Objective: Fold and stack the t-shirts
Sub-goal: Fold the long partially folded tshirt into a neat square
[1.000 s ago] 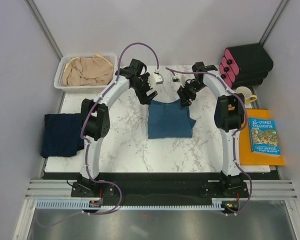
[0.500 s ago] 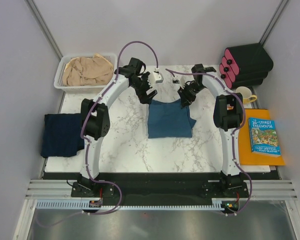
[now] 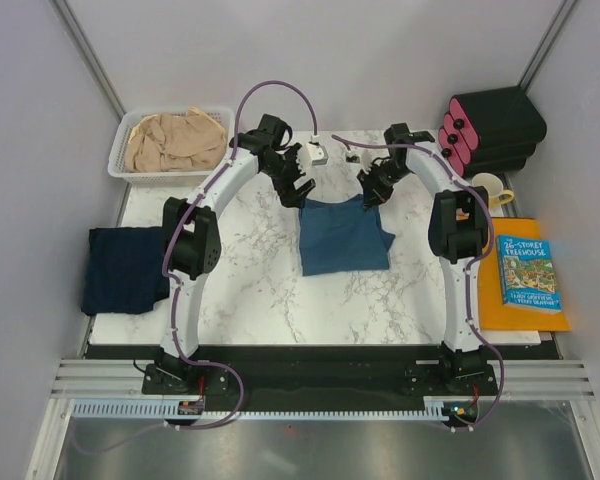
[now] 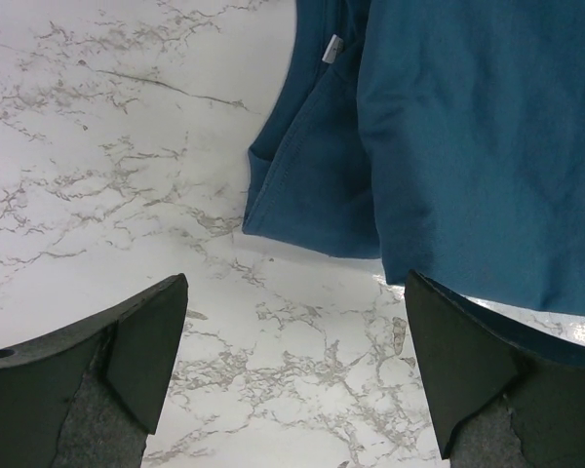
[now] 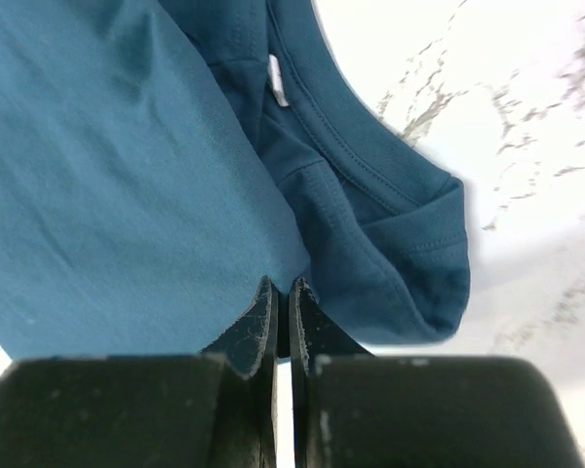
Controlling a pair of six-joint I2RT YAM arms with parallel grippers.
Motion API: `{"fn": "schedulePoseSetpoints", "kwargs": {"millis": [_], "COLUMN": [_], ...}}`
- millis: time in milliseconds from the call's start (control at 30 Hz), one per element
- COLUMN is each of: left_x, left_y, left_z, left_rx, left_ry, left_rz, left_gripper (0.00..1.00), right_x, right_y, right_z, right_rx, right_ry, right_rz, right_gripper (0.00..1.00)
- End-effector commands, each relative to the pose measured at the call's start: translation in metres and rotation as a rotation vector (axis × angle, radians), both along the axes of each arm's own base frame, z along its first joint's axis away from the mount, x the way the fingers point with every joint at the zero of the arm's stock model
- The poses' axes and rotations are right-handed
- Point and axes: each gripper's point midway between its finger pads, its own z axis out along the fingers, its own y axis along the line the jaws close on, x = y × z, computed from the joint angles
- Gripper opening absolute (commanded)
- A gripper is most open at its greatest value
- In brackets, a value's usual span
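Observation:
A folded teal-blue t-shirt (image 3: pixel 345 238) lies at the table's middle back. My right gripper (image 3: pixel 370 197) is at its far right corner, and in the right wrist view the jaws of that gripper (image 5: pixel 283 285) are shut on the fabric edge (image 5: pixel 127 195) beside the collar. My left gripper (image 3: pixel 298 192) hovers at the shirt's far left corner. In the left wrist view this gripper (image 4: pixel 294 292) stands open over bare marble, the shirt (image 4: pixel 468 146) just ahead. A dark navy t-shirt (image 3: pixel 125 268) hangs over the table's left edge. A beige-tan t-shirt (image 3: pixel 175 140) is bundled in the basket.
The white slotted basket (image 3: pixel 115 165) stands at the back left corner. At the back right are a black case with pink parts (image 3: pixel 495 128) and a cream mug (image 3: pixel 490 187). A book (image 3: pixel 527 272) lies on an orange sheet at the right. Bare marble (image 3: pixel 250 290) surrounds the shirt.
My right gripper has closed from open to shut at the shirt's far right corner. The teal shirt has shifted slightly to the right. The left gripper has stayed open.

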Motion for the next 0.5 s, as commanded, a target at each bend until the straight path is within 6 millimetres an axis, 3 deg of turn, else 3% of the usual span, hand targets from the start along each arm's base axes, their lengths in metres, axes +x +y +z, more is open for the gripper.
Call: {"fn": "schedulePoseSetpoints", "kwargs": {"millis": [0,67,167,467], "left_x": [0.002,0.0,0.001,0.002], "left_y": [-0.013,-0.014,-0.015,-0.014], "left_z": [0.015,0.017,0.018,0.018], "left_rx": [-0.049,-0.056,-0.059,-0.05], "left_ry": [-0.023,-0.021,-0.021,-0.021], "left_rz": [-0.038,-0.039,-0.038,-0.018], "left_gripper": [0.99,0.99,0.99,0.99], "right_x": [0.014,0.014,0.02,0.048], "right_y": [0.005,0.004,-0.001,-0.02], "right_z": [0.07,0.079,0.076,0.008], "right_rx": [0.044,0.046,0.013,-0.132], "right_ry": [-0.173,-0.196,-0.218,-0.197], "right_rz": [0.0,-0.003,-0.025,-0.101], "right_gripper": [0.02,0.03,0.01,0.0]}}
